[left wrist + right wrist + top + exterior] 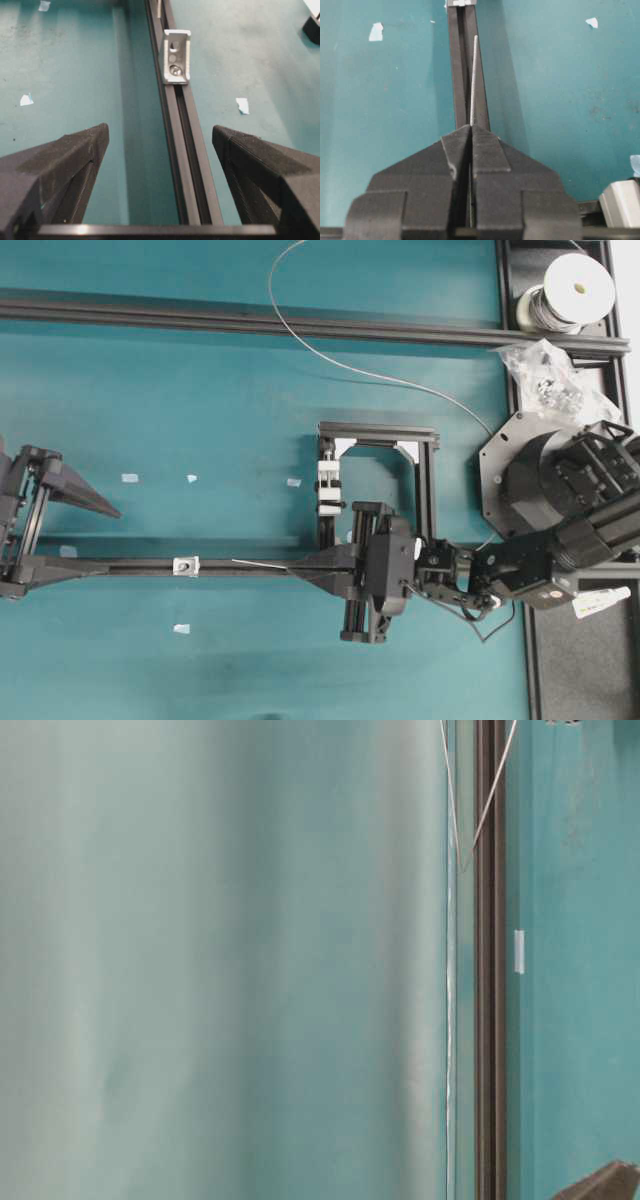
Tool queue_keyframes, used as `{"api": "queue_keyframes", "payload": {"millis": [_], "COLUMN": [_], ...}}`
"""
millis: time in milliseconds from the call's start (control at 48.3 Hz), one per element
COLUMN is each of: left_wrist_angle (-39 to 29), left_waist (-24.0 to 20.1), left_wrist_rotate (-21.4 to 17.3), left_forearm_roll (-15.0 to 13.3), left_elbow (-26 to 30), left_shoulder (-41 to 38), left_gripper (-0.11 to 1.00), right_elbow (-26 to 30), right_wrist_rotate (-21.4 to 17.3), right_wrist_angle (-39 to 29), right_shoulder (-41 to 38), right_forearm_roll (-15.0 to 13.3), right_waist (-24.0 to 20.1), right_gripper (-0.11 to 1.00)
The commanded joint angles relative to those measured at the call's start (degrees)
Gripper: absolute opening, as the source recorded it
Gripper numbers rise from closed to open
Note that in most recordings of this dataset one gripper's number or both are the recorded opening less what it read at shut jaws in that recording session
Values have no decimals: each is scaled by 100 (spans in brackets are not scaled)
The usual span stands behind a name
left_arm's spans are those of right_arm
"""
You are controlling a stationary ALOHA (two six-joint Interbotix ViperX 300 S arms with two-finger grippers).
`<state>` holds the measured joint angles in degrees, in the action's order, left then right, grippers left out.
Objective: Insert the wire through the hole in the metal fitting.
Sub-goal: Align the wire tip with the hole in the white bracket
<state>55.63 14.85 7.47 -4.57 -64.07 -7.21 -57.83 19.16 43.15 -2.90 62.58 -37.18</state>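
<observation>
The metal fitting (186,564) (176,56) sits on the black rail (140,566) (185,150). The hole (173,46) shows in its upright face. My right gripper (300,568) (471,127) is shut on the wire (474,80), whose free end (250,562) points along the rail toward the fitting and stops short of it. The wire (300,350) trails back in a loop to the spool. My left gripper (110,538) (160,132) is open, straddling the rail on the fitting's other side, with nothing between its fingers.
A white block with a black band (330,485) is clamped on a black square frame (428,480). The spool (572,288) and a bag of small parts (548,375) lie at the back right. Tape scraps (129,478) dot the teal mat. Another long rail (250,322) crosses the back.
</observation>
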Motion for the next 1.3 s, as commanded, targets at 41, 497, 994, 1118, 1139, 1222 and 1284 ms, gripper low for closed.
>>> {"api": "queue_keyframes", "payload": {"millis": [41, 497, 994, 1118, 1139, 1222, 1284], "left_wrist_angle": [79, 79, 79, 79, 79, 79, 70], "left_waist": [44, 70, 70, 70, 70, 70, 70], "left_wrist_rotate": [9, 9, -26, -26, -26, -26, -26], "left_forearm_roll": [-9, -9, 26, 26, 26, 26, 26], "left_elbow": [18, 0, -105, -114, -105, -79, -70], "left_shoulder": [44, 70, 352, 369, 360, 325, 316], "left_gripper": [58, 58, 58, 58, 58, 58, 58], "right_elbow": [18, -18, 44, 79, 88, 97, 114], "right_wrist_rotate": [9, 18, 18, 26, 26, 35, 44], "right_wrist_angle": [114, 202, 193, 193, 193, 202, 202], "right_shoulder": [53, 44, 44, 44, 53, 44, 44], "right_forearm_roll": [-26, -26, -26, -26, -26, -26, -26], "right_waist": [-26, -26, -26, -26, -26, -26, -26], "right_gripper": [-1, -1, -1, -1, -1, -1, -1]}}
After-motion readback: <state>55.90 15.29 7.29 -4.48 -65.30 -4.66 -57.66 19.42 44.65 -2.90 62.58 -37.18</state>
